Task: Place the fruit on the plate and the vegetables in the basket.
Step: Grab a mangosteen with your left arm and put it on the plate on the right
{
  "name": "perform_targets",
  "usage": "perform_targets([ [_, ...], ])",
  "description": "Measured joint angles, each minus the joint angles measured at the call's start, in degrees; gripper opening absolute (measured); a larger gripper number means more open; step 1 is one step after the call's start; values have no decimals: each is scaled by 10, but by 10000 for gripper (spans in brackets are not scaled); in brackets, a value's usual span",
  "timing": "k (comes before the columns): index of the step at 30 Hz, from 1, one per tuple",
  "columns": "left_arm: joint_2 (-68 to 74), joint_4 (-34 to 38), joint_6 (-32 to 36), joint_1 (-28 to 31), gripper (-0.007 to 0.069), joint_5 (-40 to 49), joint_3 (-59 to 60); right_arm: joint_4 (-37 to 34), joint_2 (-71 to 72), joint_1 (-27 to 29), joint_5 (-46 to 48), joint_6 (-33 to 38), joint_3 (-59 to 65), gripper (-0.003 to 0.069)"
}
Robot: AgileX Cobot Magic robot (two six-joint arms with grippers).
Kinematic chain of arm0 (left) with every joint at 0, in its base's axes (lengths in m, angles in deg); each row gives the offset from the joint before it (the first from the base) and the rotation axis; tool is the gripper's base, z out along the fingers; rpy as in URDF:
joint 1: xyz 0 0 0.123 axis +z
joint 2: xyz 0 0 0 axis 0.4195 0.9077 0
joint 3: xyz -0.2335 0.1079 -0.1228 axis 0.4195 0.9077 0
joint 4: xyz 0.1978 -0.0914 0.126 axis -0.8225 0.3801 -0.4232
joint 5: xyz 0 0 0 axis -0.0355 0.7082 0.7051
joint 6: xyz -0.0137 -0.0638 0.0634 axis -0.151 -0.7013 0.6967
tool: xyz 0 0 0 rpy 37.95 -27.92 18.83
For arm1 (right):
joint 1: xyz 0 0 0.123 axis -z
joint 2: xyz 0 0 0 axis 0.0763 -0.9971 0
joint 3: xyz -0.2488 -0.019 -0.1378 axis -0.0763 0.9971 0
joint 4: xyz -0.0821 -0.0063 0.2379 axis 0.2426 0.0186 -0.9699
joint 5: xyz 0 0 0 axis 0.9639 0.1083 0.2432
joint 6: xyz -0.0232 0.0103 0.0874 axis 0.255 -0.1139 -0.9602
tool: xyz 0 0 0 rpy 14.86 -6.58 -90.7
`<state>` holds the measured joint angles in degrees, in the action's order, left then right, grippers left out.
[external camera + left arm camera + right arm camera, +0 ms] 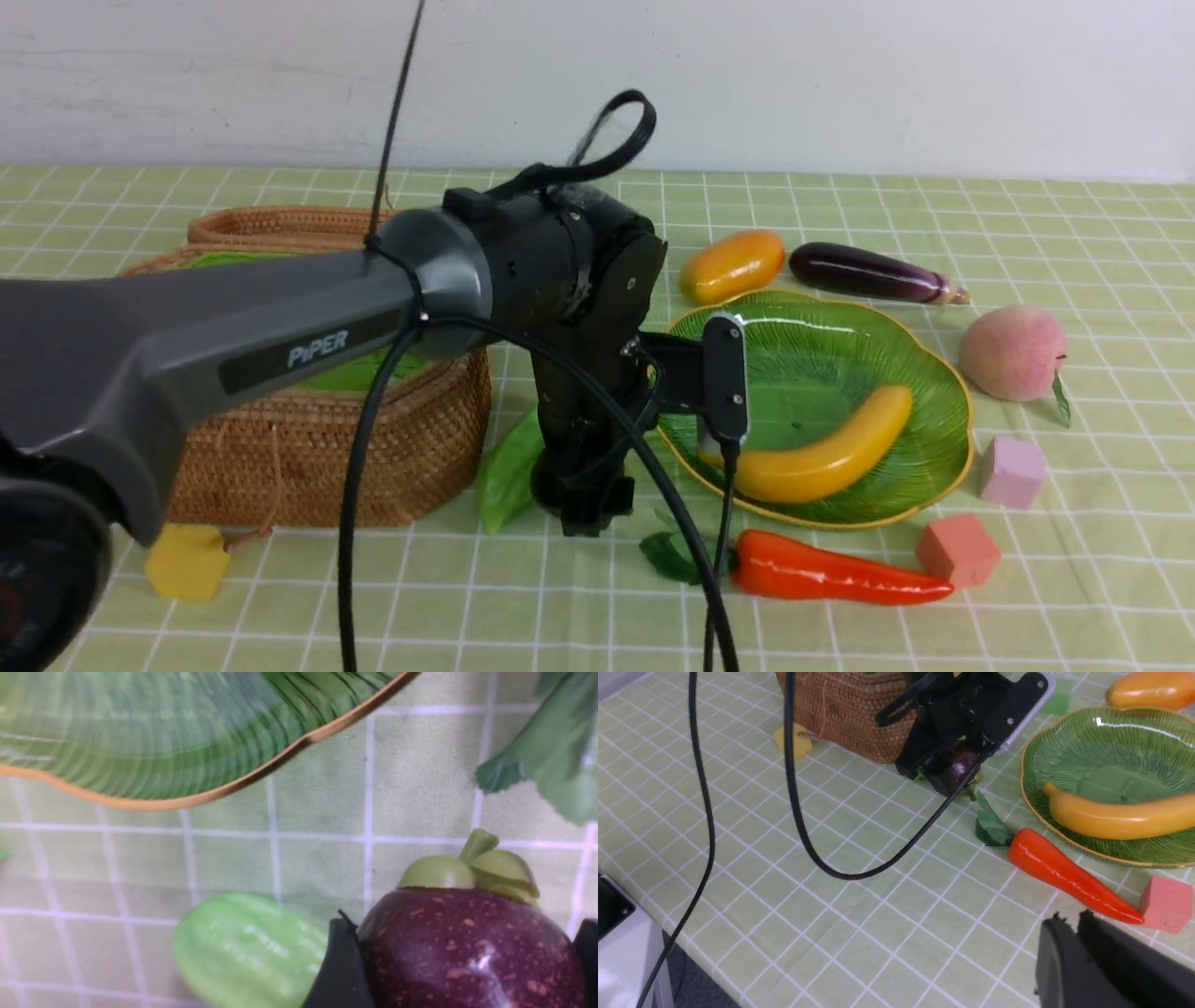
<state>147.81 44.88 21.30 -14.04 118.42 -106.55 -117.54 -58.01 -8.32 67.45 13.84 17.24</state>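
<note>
While the right gripper (1071, 915) sits nearest, at the right, its jaws closed on nothing, a red carrot (1064, 877) lies just beyond it on the checked cloth (878, 905). Farther in, the left gripper (462, 970) clasps the round purple mangosteen (467, 933) low by the near-left rim of the plate (840, 341), a green gourd (247, 947) just beside it. Probably best: lift straight up, clear that raised rim, and set the fruit low on bare glass beyond the banana (822, 453), so it cannot roll. The basket (327, 448) stands left; mango (733, 266), eggplant (868, 273) and peach (1013, 353) lie farther back.
</note>
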Motion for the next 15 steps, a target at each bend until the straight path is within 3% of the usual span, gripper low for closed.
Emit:
perform_targets([
  [4, -41, 0, -32, -12, 559, -12, 0, 55, 0, 0, -43, -33, 0, 53],
  [8, -76, 4, -133, -25, 559, -94, 0, 149, 0, 0, -87, -131, 0, 53],
  [10, -77, 15, -197, -27, 559, -179, 0, 206, 0, 0, -95, -187, 0, 53],
  [15, -39, 25, -309, -28, 559, -318, 0, 231, 0, 0, -95, -217, 0, 53],
])
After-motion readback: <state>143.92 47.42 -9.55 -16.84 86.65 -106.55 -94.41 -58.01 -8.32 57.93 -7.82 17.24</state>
